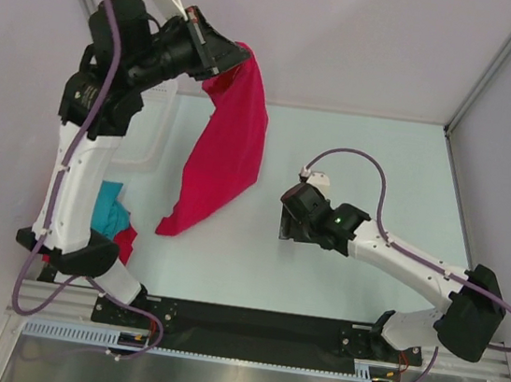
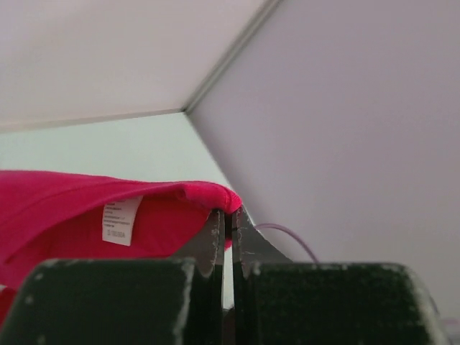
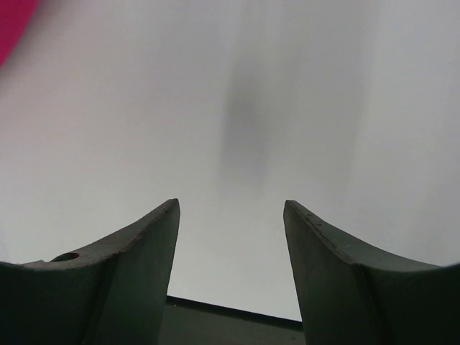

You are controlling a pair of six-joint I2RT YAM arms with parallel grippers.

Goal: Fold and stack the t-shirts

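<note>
At eight o'clock on the desk (image 1: 381,170), teal cloth (image 1: 110,210) and a red scrap (image 1: 125,242) peek from behind the left arm (image 1: 78,177); they are probably t-shirts, but mostly hidden. A white plastic basket (image 1: 154,135) stands beyond them at ten. High at eleven, the left pincer (image 2: 230,215) is clamped on an edge of the crimson t-shirt (image 1: 228,150). The shirt is soft knit with a white label (image 2: 121,221) and hangs in folds, its low tip at seven. At centre the right pincer (image 3: 230,205) gapes wide, holding nothing, over the smooth pale surface. Open room lies from one to two o'clock.
</note>
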